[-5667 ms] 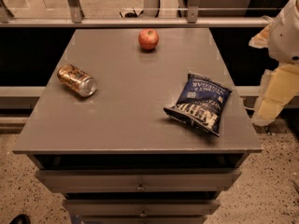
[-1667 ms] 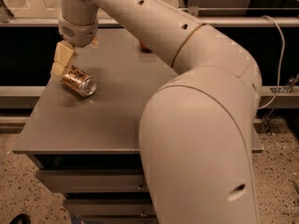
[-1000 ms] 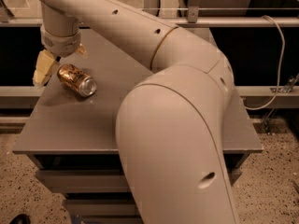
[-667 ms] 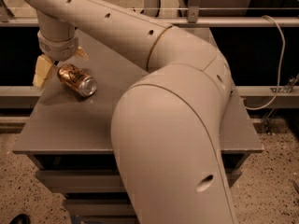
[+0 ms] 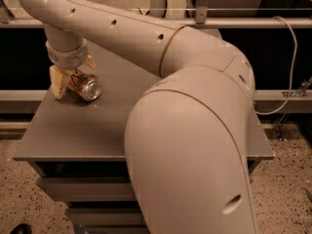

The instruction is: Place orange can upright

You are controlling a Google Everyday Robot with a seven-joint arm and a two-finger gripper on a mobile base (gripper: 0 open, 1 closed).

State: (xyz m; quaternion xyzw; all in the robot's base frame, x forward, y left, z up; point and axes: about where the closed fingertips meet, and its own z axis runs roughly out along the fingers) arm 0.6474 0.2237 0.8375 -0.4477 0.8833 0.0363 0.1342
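The orange can is lying on its side near the far left part of the grey bench, its silver end facing toward the lower right and its mottled orange-gold body pointing back toward the bench's left edge. The gripper is hanging directly over it, reaching down from the wrist at the upper left. Its pale fingers are standing released and spread, straddling the can: one is sitting just beside the can's left side, close to the bench edge, and the other is showing behind the can on the far side. Whether either one is actually pressing on the metal cannot be told from this view.

The cream-coloured arm is filling most of the view — a long link is running from the wrist across the top, then bending into a very large rounded segment that is covering the middle and right of the bench. Under the bench top, drawer fronts are showing at the lower left. A light cable is hanging at the right, and the speckled floor is showing around the bench.
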